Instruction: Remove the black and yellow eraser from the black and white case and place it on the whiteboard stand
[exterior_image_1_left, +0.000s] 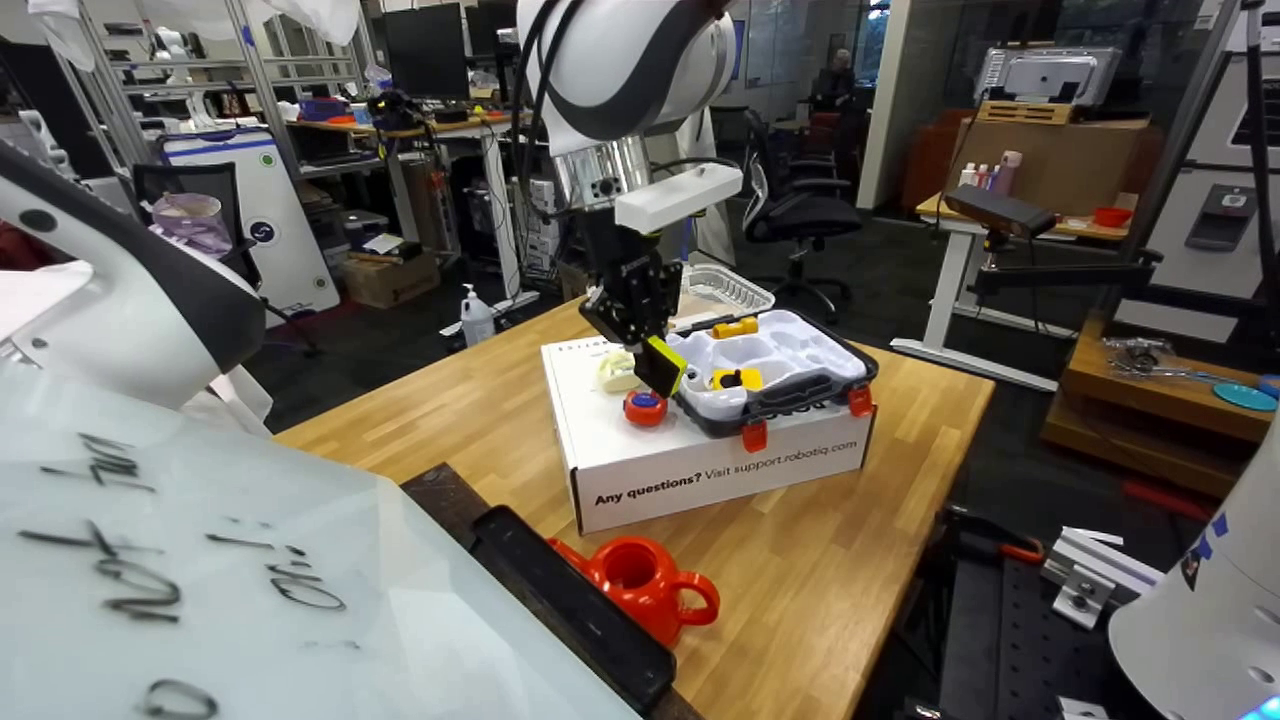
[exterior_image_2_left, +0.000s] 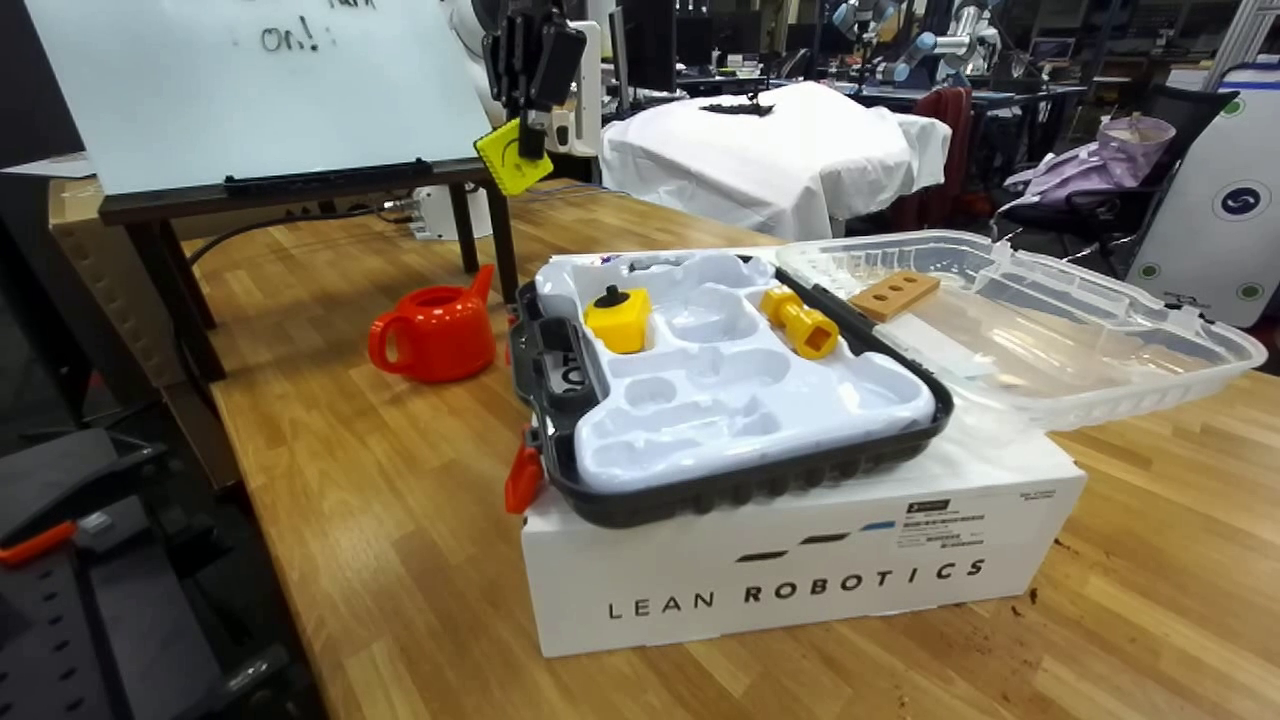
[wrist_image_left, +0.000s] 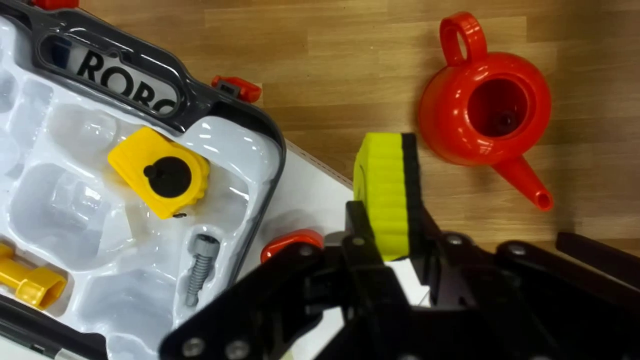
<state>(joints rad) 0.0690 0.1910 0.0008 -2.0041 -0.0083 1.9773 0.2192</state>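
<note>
The black and yellow eraser (wrist_image_left: 387, 195) is clamped between the fingers of my gripper (wrist_image_left: 392, 220) in the wrist view. It also shows in both exterior views (exterior_image_1_left: 665, 358) (exterior_image_2_left: 508, 158), tilted and held in the air. The black and white case (exterior_image_2_left: 730, 385) lies open on a white box, and the eraser is outside it, beyond its corner. The case also shows in the wrist view (wrist_image_left: 230, 135). The whiteboard stand (exterior_image_1_left: 300, 540) shows in both exterior views (exterior_image_2_left: 270, 100), with a black ledge (exterior_image_1_left: 570, 605) along its lower edge. The eraser is apart from the stand.
A red teapot (exterior_image_1_left: 640, 580) stands on the wooden table between box and stand. The white box (exterior_image_2_left: 800, 560) carries the case, a red round object (exterior_image_1_left: 645, 407) and a clear lid (exterior_image_2_left: 1040, 340). A yellow tape measure (wrist_image_left: 160, 172) and a yellow piece (exterior_image_2_left: 800, 320) sit in the case.
</note>
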